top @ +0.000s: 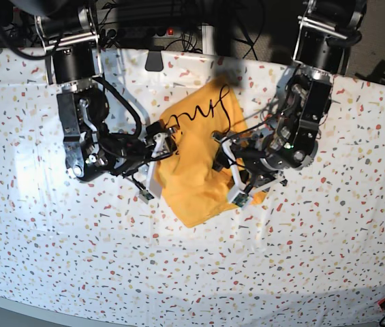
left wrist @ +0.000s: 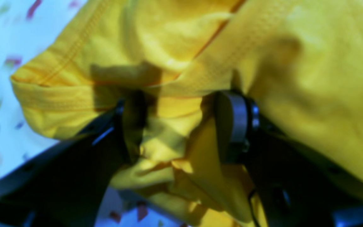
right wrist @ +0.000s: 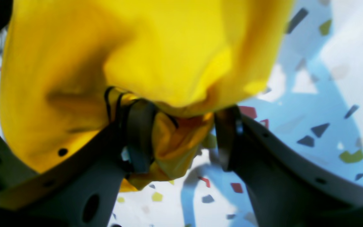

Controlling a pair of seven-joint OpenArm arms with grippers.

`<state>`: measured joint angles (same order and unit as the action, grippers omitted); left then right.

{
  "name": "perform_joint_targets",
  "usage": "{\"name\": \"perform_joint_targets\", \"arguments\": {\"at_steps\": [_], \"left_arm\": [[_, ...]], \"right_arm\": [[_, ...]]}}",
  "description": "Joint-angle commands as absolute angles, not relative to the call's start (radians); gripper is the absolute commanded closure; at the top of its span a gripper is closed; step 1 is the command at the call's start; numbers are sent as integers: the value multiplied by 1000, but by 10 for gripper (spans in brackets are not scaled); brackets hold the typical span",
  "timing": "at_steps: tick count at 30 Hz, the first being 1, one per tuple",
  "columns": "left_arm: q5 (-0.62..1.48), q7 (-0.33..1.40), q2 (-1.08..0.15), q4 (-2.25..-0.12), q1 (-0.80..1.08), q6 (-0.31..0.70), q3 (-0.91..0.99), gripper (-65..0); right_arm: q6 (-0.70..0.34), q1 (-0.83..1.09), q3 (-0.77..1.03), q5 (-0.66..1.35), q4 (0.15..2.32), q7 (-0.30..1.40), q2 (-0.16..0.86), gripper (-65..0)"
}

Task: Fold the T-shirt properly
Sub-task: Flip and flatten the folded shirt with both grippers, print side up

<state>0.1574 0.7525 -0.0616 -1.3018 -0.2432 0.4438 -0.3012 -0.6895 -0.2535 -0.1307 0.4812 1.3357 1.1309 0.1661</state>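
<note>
The orange-yellow T-shirt point(top: 195, 174) lies bunched in a heap at the table's middle, black cursive lettering point(top: 202, 112) showing near its far edge. My left gripper point(top: 230, 174) is at its right side. In the left wrist view the left gripper point(left wrist: 183, 126) stands about half open, with loose folds of the T-shirt point(left wrist: 175, 56) filling the space between the fingers. My right gripper point(top: 155, 161) is at the shirt's left side. The right gripper point(right wrist: 184, 138) is open too: the T-shirt point(right wrist: 169, 47) drapes against one finger point(right wrist: 140, 132), and a gap remains before the other.
The table carries a white cloth with coloured speckles point(top: 76, 259), stretching wide on every side of the shirt. Cables and dark equipment point(top: 178, 13) sit along the back edge. Both arm bases rise at the far left and far right.
</note>
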Motion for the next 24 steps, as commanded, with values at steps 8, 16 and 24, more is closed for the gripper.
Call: {"name": "perform_joint_targets", "arguments": {"at_steps": [8,16,24], "left_arm": [[93,703,-53,-1317,-323,389,-408,-344],[93,701,-53,-1317,-348,326,-408,-344],[52,710,-53,-1317,-349,280,-408,-344]], "right_arm": [[-698,-142,-130,448,1461,1135,189,-310],[-698,-41,-56,449,1625,1136,270,-310],[-698,4,106,492,1674,1136,286,-310]]}}
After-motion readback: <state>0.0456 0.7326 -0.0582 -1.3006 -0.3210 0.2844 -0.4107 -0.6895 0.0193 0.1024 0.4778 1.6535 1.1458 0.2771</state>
